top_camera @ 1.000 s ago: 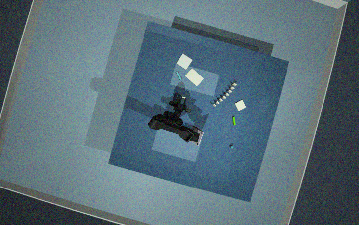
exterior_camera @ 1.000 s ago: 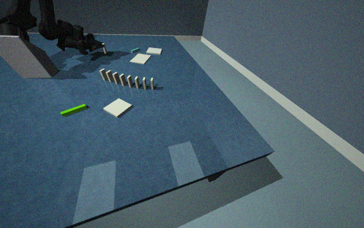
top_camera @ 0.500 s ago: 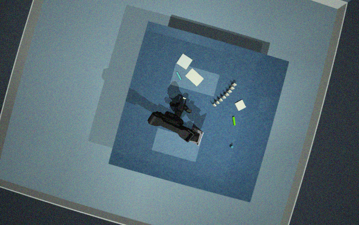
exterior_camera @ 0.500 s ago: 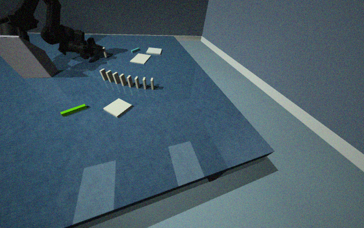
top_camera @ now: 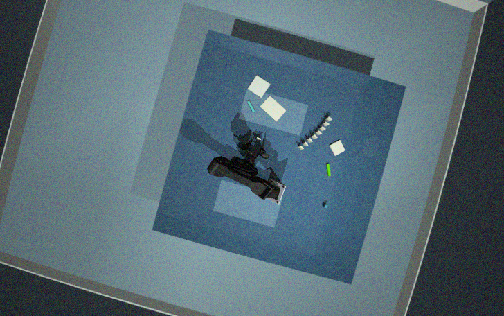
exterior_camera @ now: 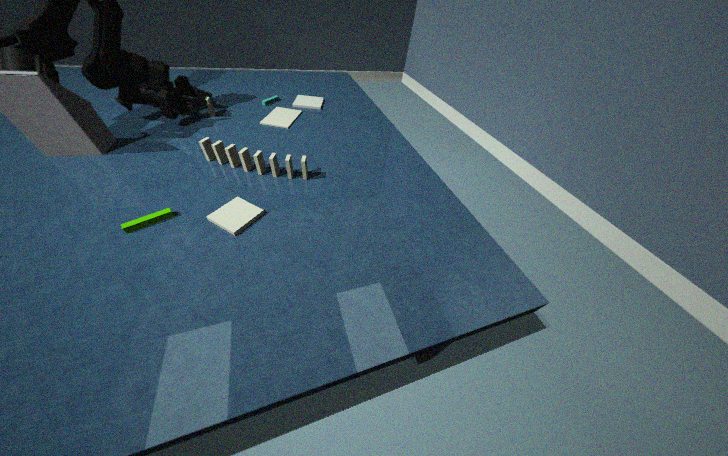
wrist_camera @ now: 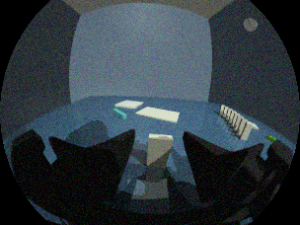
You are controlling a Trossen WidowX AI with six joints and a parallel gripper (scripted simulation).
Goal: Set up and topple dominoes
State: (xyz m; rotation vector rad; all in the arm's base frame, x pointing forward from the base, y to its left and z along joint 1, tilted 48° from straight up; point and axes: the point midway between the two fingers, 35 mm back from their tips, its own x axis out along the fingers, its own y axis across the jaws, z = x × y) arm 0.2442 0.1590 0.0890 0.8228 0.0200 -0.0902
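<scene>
A cream domino (top_camera: 258, 138) (exterior_camera: 210, 106) (wrist_camera: 159, 150) stands upright, apparently on the blue table, away from the row. My gripper (top_camera: 259, 140) (wrist_camera: 160, 134) is open around it, with a gap on each side of the domino in the wrist view; its fingers are dark and hard to make out in the exterior view. The row of several cream dominoes (top_camera: 314, 136) (exterior_camera: 259, 162) (wrist_camera: 245, 130) stands upright in a slight curve, to the right of the gripper in the top view and in the wrist view. No domino in the row is down.
Two flat white tiles (top_camera: 273, 108) (top_camera: 258, 86) and a teal bar (top_camera: 251, 106) lie beyond the gripper. Another white tile (top_camera: 337, 147) (exterior_camera: 235, 215) and a green bar (top_camera: 328, 169) (exterior_camera: 146, 219) lie beyond the row. A small blue object (top_camera: 325, 204) is farther off.
</scene>
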